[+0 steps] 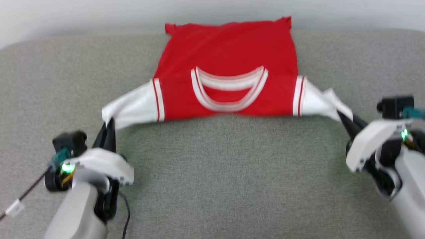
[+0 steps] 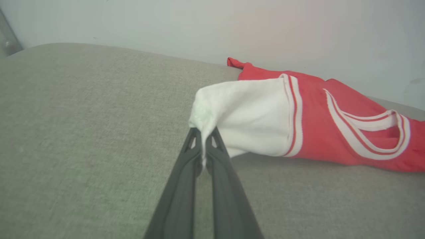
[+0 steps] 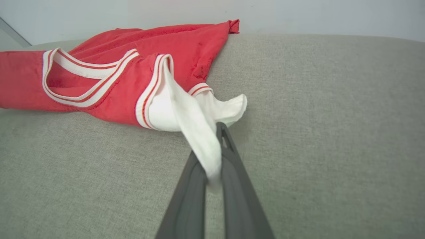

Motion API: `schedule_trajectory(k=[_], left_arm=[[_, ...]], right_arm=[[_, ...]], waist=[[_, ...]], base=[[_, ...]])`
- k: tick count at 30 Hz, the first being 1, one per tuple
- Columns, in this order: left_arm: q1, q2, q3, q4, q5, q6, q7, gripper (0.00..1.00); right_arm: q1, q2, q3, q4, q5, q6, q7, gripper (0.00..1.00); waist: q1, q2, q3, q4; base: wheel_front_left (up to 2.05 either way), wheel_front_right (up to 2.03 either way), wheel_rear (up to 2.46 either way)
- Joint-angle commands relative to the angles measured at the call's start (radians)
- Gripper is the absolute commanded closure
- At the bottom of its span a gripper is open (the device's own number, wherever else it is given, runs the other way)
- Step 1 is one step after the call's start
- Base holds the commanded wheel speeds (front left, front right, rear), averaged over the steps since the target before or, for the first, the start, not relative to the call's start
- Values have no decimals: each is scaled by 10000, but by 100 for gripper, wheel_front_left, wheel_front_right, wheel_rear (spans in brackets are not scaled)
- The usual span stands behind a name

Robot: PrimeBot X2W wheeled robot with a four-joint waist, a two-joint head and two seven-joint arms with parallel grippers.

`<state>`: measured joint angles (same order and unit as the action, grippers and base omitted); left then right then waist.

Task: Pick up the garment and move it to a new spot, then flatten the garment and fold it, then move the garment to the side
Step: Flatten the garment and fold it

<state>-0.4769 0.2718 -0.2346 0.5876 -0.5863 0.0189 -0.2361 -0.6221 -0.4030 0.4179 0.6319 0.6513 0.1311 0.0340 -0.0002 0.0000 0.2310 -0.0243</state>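
Observation:
The garment (image 1: 225, 63), a red jersey T-shirt with white sleeves and striped trim, lies spread on the grey surface with its collar toward me and its hem at the far edge. My left gripper (image 1: 108, 124) is shut on the end of the white left sleeve (image 2: 245, 116), lifting it a little; in the left wrist view the cloth is pinched at the gripper (image 2: 203, 132). My right gripper (image 1: 342, 116) is shut on the white right sleeve (image 3: 199, 132), which drapes over its fingers (image 3: 232, 166). The shirt is stretched between both grippers.
The grey fabric surface (image 1: 219, 179) stretches wide in front of the shirt and to both sides. A pale wall (image 1: 99, 13) rises just behind the shirt's far hem. A black cable (image 1: 23, 196) trails by my left arm.

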Motion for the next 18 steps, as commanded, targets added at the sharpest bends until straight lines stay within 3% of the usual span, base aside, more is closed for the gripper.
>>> schedule_trajectory(k=[1, 8, 18], left_arm=[[678, 146, 30, -441, -15, 216, 101, 100], [3454, 468, 105, -2623, -123, 1253, 941, 100], [6210, 705, -108, -4570, -135, 2282, 1943, 100]], right_arm=[[734, -18, -184, -290, -66, -7, 63, 100], [3523, 190, -1246, -1709, -766, -7, 684, 100], [7216, 1173, -3134, -3767, -2127, -8, 2221, 100]], waist=[[2, 0, -584, 20], [2, 0, -1355, -30], [2, 0, -2106, -32]], base=[[0, 0, 0], [0, 0, 0], [0, 0, 0]])
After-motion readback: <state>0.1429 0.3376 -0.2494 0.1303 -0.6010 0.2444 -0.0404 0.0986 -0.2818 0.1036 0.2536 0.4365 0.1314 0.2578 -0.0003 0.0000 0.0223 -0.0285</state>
